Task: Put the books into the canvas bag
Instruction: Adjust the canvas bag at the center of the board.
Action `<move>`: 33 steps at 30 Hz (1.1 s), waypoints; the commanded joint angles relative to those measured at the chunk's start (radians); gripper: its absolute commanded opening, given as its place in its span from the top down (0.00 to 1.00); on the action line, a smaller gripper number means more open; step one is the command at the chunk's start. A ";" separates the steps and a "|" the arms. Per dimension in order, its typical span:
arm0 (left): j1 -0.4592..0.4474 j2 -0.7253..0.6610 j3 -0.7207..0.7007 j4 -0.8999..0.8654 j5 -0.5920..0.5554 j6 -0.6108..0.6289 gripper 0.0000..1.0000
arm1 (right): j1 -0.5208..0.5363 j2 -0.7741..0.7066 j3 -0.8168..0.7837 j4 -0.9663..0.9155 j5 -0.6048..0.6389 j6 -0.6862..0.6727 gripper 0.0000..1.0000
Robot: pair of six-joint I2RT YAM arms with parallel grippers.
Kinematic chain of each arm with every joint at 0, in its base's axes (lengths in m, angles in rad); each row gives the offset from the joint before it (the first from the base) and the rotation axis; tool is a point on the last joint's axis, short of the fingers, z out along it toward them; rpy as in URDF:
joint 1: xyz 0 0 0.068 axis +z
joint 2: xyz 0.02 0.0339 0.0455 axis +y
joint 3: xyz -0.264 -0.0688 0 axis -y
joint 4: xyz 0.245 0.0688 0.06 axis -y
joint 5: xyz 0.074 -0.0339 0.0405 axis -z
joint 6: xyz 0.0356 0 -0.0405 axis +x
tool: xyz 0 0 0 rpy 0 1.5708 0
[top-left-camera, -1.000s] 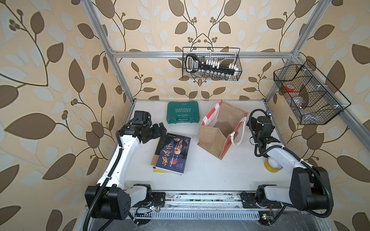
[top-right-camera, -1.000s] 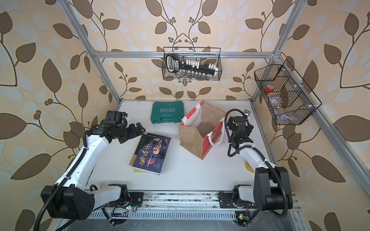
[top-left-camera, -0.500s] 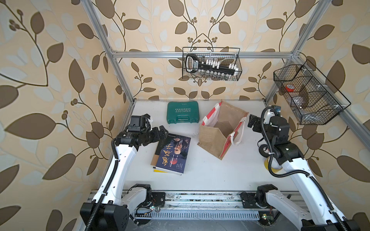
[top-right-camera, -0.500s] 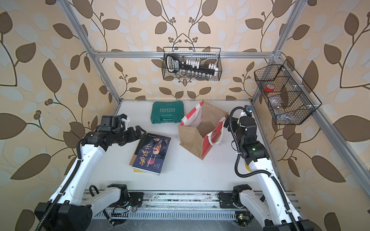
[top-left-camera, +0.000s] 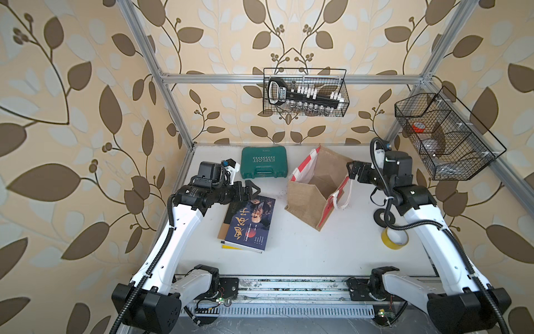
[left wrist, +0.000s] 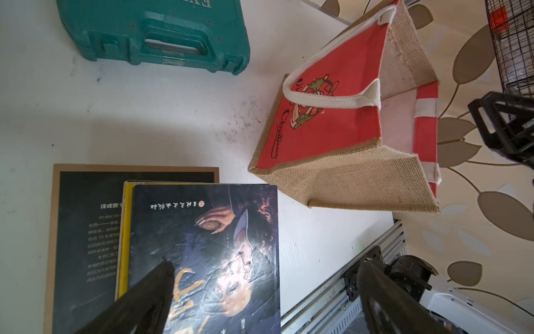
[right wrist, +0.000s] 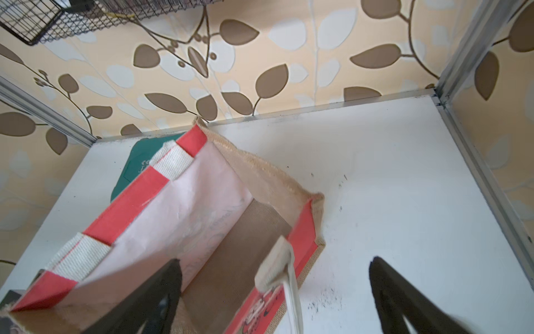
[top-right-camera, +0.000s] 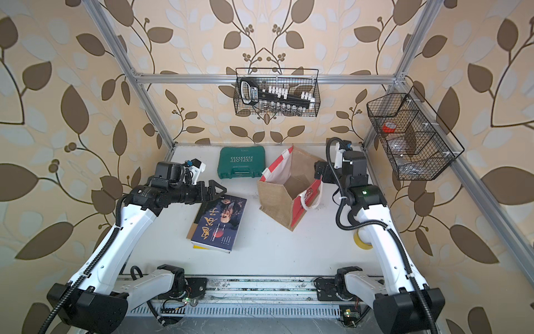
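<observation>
One of the changes: left gripper nearer books

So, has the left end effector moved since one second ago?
Yes. The left end effector advanced toward the canvas bag, passing the green case's near corner, above the books.

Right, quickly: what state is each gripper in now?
Left gripper: open, holding nothing, above the books.
Right gripper: open, holding nothing, at the bag rim.
</observation>
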 commanded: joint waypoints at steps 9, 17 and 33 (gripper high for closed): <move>-0.004 -0.090 -0.102 0.085 -0.037 0.004 0.01 | -0.033 0.325 0.352 -0.244 -0.209 -0.185 0.02; -0.010 -0.077 -0.072 0.038 -0.063 0.036 0.01 | -0.015 0.480 0.487 -0.325 -0.169 -0.274 0.15; -0.025 -0.110 -0.071 0.022 -0.109 0.041 0.01 | 0.056 0.537 0.527 -0.359 -0.003 -0.297 0.86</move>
